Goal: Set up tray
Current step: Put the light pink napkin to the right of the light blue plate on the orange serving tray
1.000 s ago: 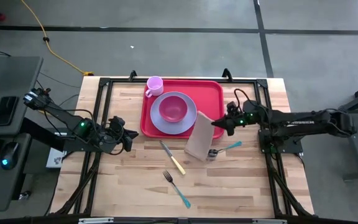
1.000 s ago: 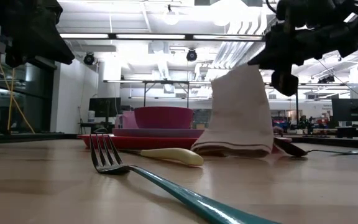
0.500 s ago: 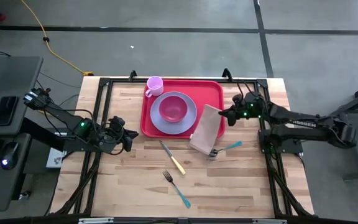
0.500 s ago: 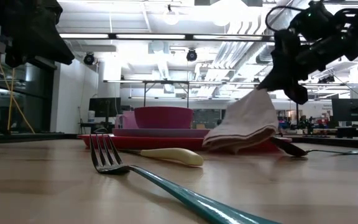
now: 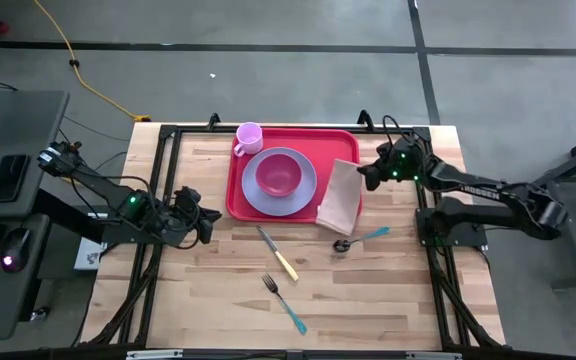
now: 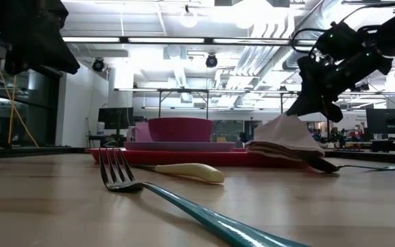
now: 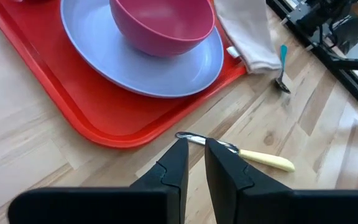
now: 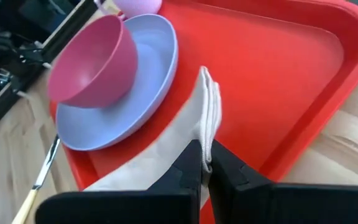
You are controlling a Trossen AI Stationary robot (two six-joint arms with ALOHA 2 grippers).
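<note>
The tray (image 5: 293, 150) sits at the table's (image 5: 218, 300) far middle, carrying a plate (image 5: 279, 186) and bowl (image 5: 279, 173). A napkin (image 5: 339, 196) lies over its right edge, pinched at its far end by the right gripper (image 5: 364, 176). The left gripper (image 5: 206, 222), fingers nearly together, waits left of the tray.

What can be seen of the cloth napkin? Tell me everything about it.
The napkin is a pale beige folded cloth with a thin stitched hem. It lies slanted on the right end of the red tray, beside the lavender plate, its lower end hanging over the tray's rim onto the wooden table. Its upper corner is lifted, pinched in the right claw, so the cloth slopes down from there. The spoon lies just beyond its lower end.
</note>
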